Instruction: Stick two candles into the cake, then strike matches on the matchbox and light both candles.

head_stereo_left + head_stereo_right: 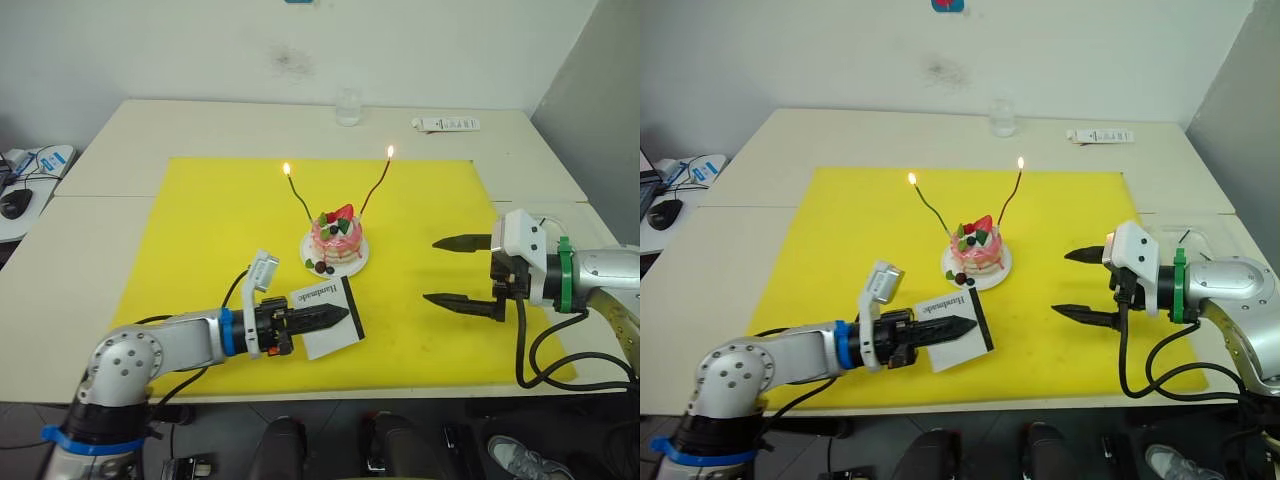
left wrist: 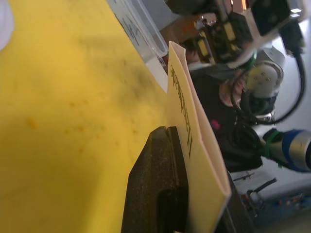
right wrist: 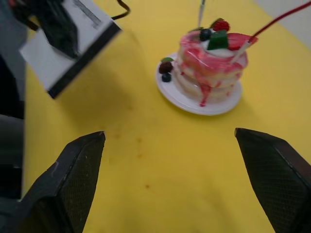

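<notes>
The pink cake (image 1: 337,240) sits on its white plate (image 1: 356,263) in the middle of the yellow mat. A green candle (image 1: 299,197) and a red candle (image 1: 375,184) stand in it, both lit with small flames. My left gripper (image 1: 330,318) is shut on the white matchbox (image 1: 327,317), held just above the mat in front of the cake; the box shows edge-on in the left wrist view. My right gripper (image 1: 458,271) stands open to the right of the cake, empty; its fingers (image 3: 77,170) frame the cake (image 3: 211,65). Matches lie in the clear tray at the right.
The yellow mat (image 1: 200,250) covers the white table's middle. A clear glass (image 1: 348,106) and a white remote-like object (image 1: 446,124) lie at the table's far edge. A side desk with a mouse (image 1: 14,203) stands at the left.
</notes>
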Robot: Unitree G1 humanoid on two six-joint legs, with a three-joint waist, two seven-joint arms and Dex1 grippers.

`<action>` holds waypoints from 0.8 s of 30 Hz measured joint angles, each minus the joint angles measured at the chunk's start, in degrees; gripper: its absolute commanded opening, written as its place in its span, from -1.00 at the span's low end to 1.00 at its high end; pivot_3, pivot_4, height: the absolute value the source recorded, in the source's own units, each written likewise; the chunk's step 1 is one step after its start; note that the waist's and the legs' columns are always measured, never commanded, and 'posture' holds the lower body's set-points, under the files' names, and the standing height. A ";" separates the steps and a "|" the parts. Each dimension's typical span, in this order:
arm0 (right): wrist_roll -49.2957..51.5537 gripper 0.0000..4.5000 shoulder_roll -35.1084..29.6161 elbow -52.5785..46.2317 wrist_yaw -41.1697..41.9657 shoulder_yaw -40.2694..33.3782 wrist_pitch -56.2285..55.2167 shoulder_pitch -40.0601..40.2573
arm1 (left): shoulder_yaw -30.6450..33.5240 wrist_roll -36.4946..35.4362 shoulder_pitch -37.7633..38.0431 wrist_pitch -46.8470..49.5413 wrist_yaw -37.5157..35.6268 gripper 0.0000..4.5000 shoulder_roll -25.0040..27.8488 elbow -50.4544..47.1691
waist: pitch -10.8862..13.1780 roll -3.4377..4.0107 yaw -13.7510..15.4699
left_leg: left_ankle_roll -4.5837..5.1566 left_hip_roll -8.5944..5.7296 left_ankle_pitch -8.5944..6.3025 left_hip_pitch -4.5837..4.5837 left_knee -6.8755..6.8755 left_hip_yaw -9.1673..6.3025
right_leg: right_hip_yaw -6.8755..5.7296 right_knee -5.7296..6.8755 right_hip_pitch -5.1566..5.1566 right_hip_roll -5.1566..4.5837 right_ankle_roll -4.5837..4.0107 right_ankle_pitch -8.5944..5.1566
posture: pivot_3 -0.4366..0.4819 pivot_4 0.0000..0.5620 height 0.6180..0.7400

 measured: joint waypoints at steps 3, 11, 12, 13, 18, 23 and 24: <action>1.39 0.98 -0.04 -1.28 0.37 0.80 1.07 -0.08 | -1.69 0.15 -1.28 -0.05 3.90 -1.00 -3.59 2.77 | 0.00 0.00 0.02 | 0.00 -0.01 0.00 -0.02 0.00 -0.06 | -0.04 0.02 0.00 0.03 0.00 0.00 | -0.05 -0.47 1.00; 1.95 0.98 -0.02 -2.38 0.53 3.13 1.69 -1.01 | -3.33 -0.86 -7.32 4.49 11.57 -1.00 -7.25 13.98 | -0.01 0.01 -0.09 | 0.00 -0.01 0.01 -0.02 0.00 -0.12 | -0.07 0.02 0.00 0.06 0.00 0.00 | -0.05 -0.47 1.00; 1.91 0.98 0.03 -2.24 0.50 3.45 1.63 -1.39 | -3.32 -1.24 -8.11 5.59 11.79 -1.00 -7.15 14.88 | -0.01 0.02 -0.09 | -0.01 -0.01 0.01 -0.02 0.00 -0.13 | -0.10 0.03 0.01 0.06 0.00 0.00 | -0.05 -0.47 1.00; 1.88 0.98 0.10 -2.16 0.48 3.62 1.56 -1.55 | -3.33 -1.38 -8.60 6.32 11.96 -1.00 -7.08 15.37 | -0.01 0.02 -0.08 | -0.01 -0.01 0.01 -0.02 0.00 -0.15 | -0.11 0.03 0.01 0.06 0.00 0.00 | -0.05 -0.47 1.00; 1.26 0.98 0.53 -1.55 -0.18 4.70 0.71 -1.84 | -3.34 -1.37 -11.59 10.68 12.63 -1.00 -7.01 18.87 | -0.02 0.02 -0.07 | -0.01 -0.03 0.01 -0.02 0.01 -0.16 | -0.12 0.03 0.02 0.06 0.00 0.00 | -0.05 -0.47 1.00; 0.72 1.00 0.70 -1.33 -0.94 4.71 0.31 -1.85 | -3.27 0.74 -13.09 12.39 12.52 -0.52 -7.27 21.11 | -0.02 0.02 -0.08 | -0.02 -0.03 0.01 0.00 0.01 -0.18 | -0.12 0.07 0.03 0.06 0.00 0.00 | -0.05 -0.47 1.00; 0.67 1.00 0.71 -1.33 -1.17 4.71 0.28 -1.83 | -3.17 1.28 -13.23 12.55 12.41 -0.37 -7.43 21.47 | -0.02 0.03 -0.08 | -0.02 -0.03 0.02 0.01 0.01 -0.19 | -0.12 0.08 0.02 0.06 0.00 0.00 | -0.05 -0.47 1.00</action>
